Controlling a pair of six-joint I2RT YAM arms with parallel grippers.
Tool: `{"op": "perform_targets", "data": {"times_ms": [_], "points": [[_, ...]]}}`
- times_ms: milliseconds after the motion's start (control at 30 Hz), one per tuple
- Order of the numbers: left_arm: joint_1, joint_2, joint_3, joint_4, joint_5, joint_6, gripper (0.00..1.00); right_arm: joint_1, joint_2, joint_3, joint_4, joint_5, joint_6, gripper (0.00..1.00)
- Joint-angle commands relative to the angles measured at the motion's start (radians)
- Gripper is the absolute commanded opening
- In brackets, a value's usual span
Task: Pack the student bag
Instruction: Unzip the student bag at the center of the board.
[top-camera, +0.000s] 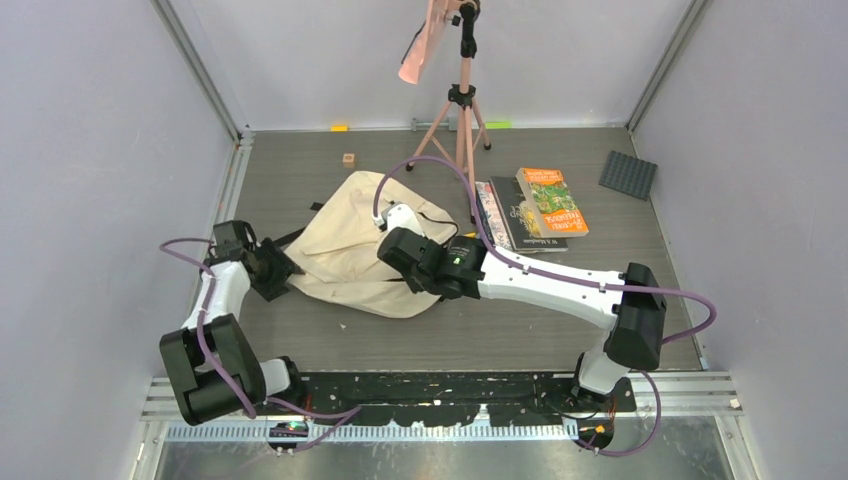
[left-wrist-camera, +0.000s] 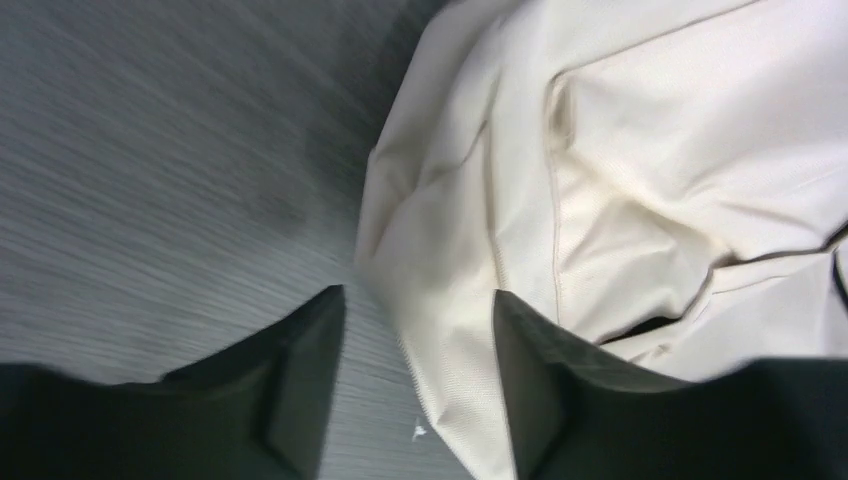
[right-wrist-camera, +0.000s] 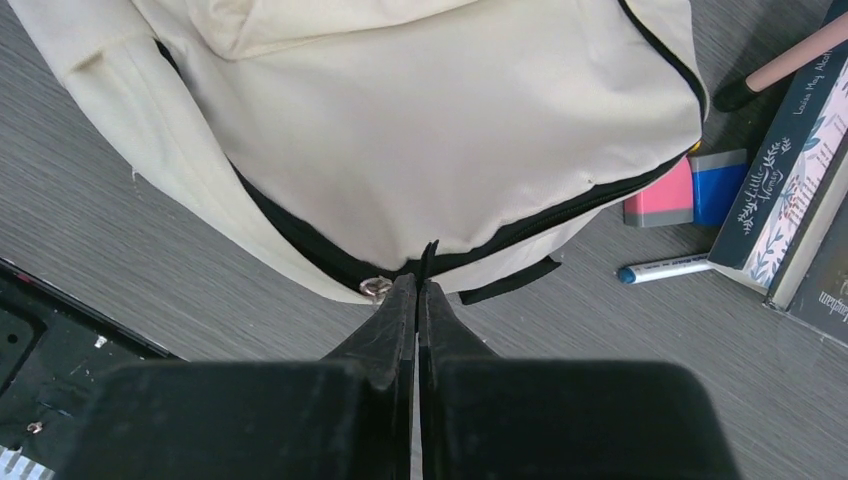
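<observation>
Your right gripper (right-wrist-camera: 415, 290) is pinched together on the zip pull (right-wrist-camera: 428, 255) at the near edge of the student bag (right-wrist-camera: 430, 130). The bag lies at its 12 o'clock, with the zip running roughly 9-to-3. Your left gripper (left-wrist-camera: 418, 300), jaws apart, straddles the bag's 9 o'clock edge.

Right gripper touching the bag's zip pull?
Touching. Right wrist view: the zip pull runs straight into the tips of the shut right gripper, no gap.
</observation>
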Motion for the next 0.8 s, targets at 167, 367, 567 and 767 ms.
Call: {"op": "perform_targets", "data": {"times_ms": [167,367,567,767], "points": [[-0.199,-0.153,0.196,-0.037,0.002,0.227,0.83,-0.036,-0.092,-0.042,0.056,-0.067,-0.012,0.01],[-0.472,-0.213,0.143,0.129,0.230,0.263,0.82,-0.096,-0.121,-0.090,0.075,-0.130,0.037,0.01],[-0.652,-0.177,0.109,0.173,0.284,0.264,0.81,-0.175,-0.162,-0.158,0.113,-0.213,0.094,0.01],[-0.787,-0.079,0.127,0.269,0.310,0.214,0.80,-0.205,-0.171,-0.183,0.135,-0.274,0.120,0.01]]}}
